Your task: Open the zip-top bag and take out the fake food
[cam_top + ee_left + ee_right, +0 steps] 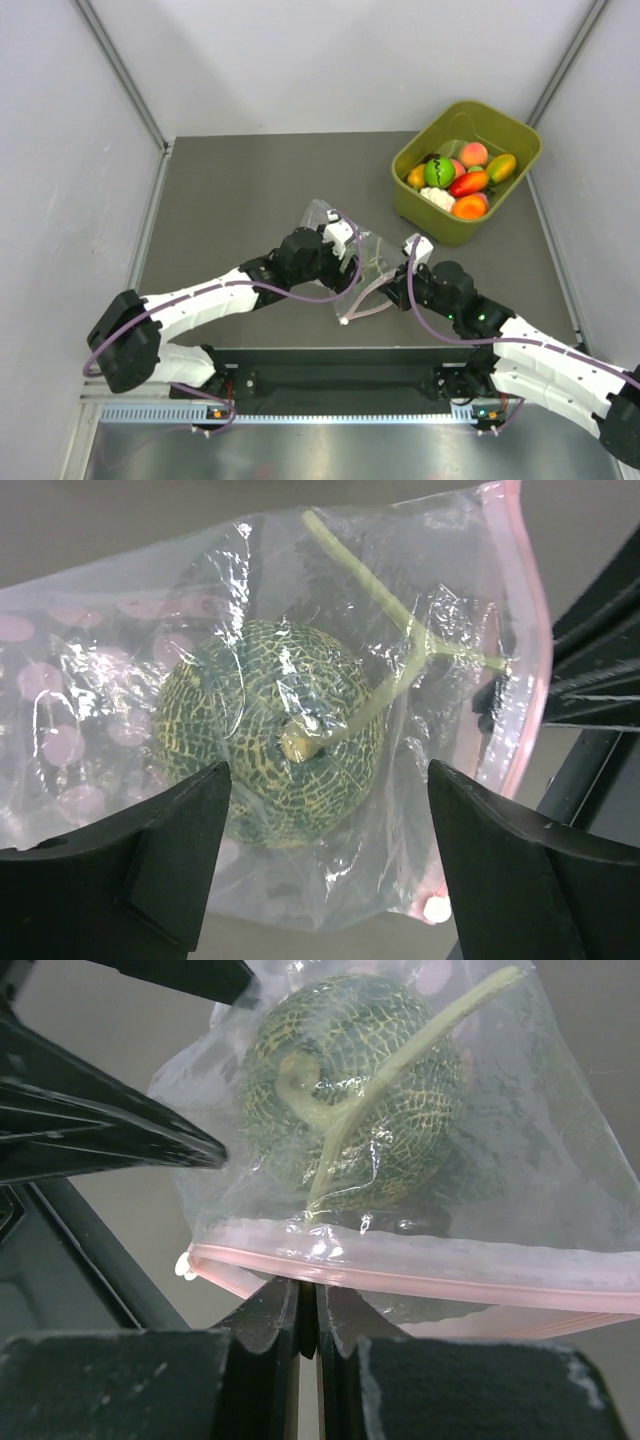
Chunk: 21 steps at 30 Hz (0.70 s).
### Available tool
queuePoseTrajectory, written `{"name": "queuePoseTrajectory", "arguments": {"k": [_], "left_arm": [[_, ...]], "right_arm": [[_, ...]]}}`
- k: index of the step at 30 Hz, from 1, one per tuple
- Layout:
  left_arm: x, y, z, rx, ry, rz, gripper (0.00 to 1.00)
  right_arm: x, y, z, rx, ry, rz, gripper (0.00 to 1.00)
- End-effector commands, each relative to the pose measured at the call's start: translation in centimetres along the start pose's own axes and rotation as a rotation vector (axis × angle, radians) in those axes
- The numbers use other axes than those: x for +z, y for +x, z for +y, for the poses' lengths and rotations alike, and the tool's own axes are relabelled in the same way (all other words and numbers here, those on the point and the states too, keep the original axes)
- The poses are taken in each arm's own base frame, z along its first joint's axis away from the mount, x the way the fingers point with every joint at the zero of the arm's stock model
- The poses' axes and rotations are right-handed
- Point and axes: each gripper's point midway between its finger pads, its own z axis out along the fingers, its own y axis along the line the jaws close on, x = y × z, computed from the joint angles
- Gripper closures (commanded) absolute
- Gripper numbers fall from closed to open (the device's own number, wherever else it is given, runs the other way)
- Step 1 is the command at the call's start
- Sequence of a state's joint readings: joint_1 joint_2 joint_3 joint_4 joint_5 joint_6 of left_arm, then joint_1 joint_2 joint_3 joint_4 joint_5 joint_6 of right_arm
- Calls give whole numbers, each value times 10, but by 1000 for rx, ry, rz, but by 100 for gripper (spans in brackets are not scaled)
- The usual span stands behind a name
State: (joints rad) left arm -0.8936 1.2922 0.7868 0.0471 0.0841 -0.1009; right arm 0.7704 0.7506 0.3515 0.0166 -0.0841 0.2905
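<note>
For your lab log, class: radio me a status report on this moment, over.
Left tool open, astride the bag. Right tool shut on the bag's pink zip strip. Melon inside bag. Tub stands apart, no obstruction.

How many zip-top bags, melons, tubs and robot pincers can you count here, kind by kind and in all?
zip-top bag: 1
netted green melon, inside the bag: 1
olive-green tub: 1
Pincers: 2, the left pincer and the right pincer
Total: 5
</note>
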Motion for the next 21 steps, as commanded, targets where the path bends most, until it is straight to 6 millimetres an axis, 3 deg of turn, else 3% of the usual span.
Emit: {"name": "queuePoseTrajectory", "arguments": {"k": [1,3,4,7,8,9,11,21], "left_arm": [[11,-21,-4,32,13,-44,18],[14,-22,-4,32,15,-43,25],[16,-21,-4,29,13,-35,41],[18,-22,-7,27,30,-37,65],[19,-24,-8,24,36,-39,77],[19,-25,-12,22,58,-40,82],[20,-28,-16,16,77,-47,88],[20,-40,-34,-57,209,-26,87]], "right_arm": [[-1,-12,13,-8,-51,-40,100],[-1,-9,13,-9,-53,-32,100],[-1,-8,13,-9,-55,-27,100],[0,-7,13,-13,-55,-22,100],[1,-5,12,-15,-52,-13,100],[1,-3,11,-18,-51,-9,100],[2,0,11,-25,-52,3,100],[9,28,8,-38,-68,106,100]]}}
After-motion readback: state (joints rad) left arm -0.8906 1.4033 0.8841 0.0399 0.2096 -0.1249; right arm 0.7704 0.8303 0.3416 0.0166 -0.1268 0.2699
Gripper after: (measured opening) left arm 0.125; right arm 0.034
